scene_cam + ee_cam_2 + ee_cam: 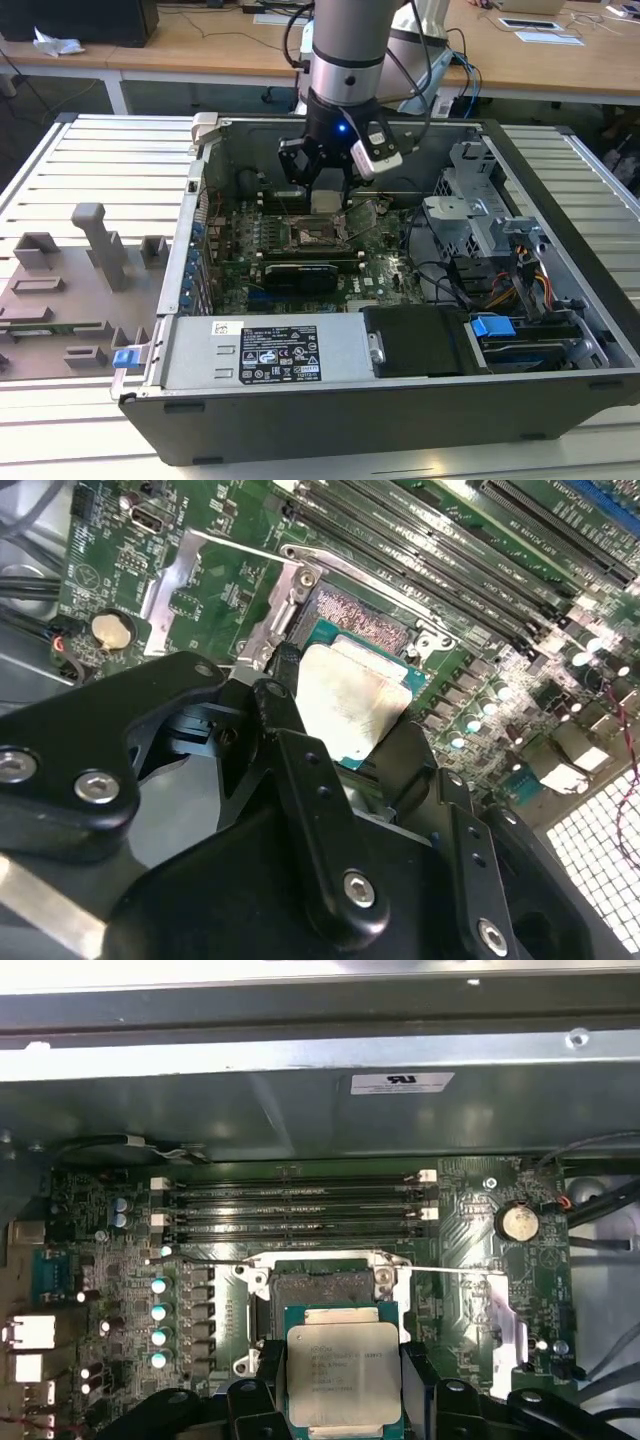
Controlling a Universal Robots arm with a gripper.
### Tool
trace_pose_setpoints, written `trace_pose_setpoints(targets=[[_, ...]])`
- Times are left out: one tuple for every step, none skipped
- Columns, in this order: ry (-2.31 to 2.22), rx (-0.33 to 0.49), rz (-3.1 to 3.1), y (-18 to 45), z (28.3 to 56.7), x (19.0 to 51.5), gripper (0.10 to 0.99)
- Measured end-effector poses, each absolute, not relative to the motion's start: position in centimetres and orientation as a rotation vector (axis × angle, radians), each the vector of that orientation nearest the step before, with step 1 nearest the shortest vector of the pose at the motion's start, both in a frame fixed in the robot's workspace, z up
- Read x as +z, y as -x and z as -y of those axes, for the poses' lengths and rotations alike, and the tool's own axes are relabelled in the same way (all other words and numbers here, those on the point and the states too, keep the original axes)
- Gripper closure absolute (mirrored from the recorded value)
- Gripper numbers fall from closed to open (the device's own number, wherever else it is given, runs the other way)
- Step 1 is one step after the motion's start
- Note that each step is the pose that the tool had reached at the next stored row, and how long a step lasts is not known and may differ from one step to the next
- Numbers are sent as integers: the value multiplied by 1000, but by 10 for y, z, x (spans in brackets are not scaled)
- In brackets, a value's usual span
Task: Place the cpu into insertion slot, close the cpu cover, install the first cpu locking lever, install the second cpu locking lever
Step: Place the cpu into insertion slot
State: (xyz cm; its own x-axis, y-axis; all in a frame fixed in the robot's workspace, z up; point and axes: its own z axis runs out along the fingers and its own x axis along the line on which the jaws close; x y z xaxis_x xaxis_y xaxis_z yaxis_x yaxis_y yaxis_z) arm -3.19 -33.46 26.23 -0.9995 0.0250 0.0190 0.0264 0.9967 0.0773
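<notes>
A pale slatted metal surface (pixel 100 160) spreads across the exterior view's left and right. Wooden desks (pixel 200 45) line the top edge, carrying papers (pixel 545 30) and perhaps a crumpled wrapper (pixel 55 43).

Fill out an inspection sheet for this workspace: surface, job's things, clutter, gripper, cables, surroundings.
Surface: slatted metal table bearing an open computer case.
Job's things: cpu held above the insertion slot, not seated; cpu cover swung open.
Clutter: grey fixtures on the table at the exterior view's left.
Gripper: gripper shut on the cpu.
Cables: coloured wires inside the case at the exterior view's right.
Surroundings: wooden desks behind the table.
</notes>
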Motion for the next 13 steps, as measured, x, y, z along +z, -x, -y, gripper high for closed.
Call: trace_pose_setpoints(targets=[[40, -121, 3121, 32, 334, 260, 541], [40, -121, 3121, 32, 334, 258, 541], [40, -121, 3121, 32, 334, 256, 541], [40, -121, 3121, 32, 333, 254, 541], [40, -121, 3121, 32, 333, 253, 541], [40, -121, 3121, 32, 333, 252, 541], [40, -121, 3121, 32, 333, 252, 541], [40, -121, 3121, 32, 333, 252, 541], [40, -121, 3121, 32, 333, 252, 541], [41, -121, 3121, 32, 333, 252, 541], [48, -120, 3121, 32, 333, 252, 541], [76, -118, 3121, 32, 333, 252, 541], [130, -117, 3121, 32, 333, 252, 541]])
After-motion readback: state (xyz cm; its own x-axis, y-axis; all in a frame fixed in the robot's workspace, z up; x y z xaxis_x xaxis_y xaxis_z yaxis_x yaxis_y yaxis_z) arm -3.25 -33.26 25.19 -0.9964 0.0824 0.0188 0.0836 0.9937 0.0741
